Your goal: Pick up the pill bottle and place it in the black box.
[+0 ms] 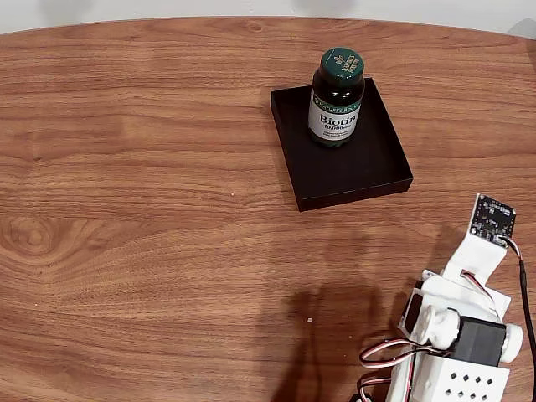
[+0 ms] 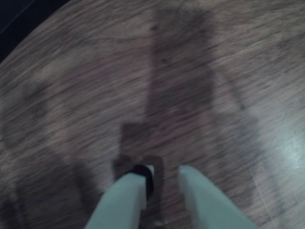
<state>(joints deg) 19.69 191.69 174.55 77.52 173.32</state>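
The pill bottle (image 1: 337, 99) is dark amber with a green cap and a white "Biotin" label. It stands upright inside the black box (image 1: 352, 167), towards the box's far side, in the fixed view. My arm (image 1: 456, 327) is folded at the bottom right, well away from the box. The wrist view shows my gripper (image 2: 165, 169) well above bare wood. Its two pale fingers (image 2: 125, 195) stand a narrow gap apart with nothing between them.
The brown wooden table (image 1: 151, 218) curves away at the far edge, against a white wall. Loose servo wires (image 1: 385, 356) hang by the arm's base. The arm's shadow falls on the wood in front of it.
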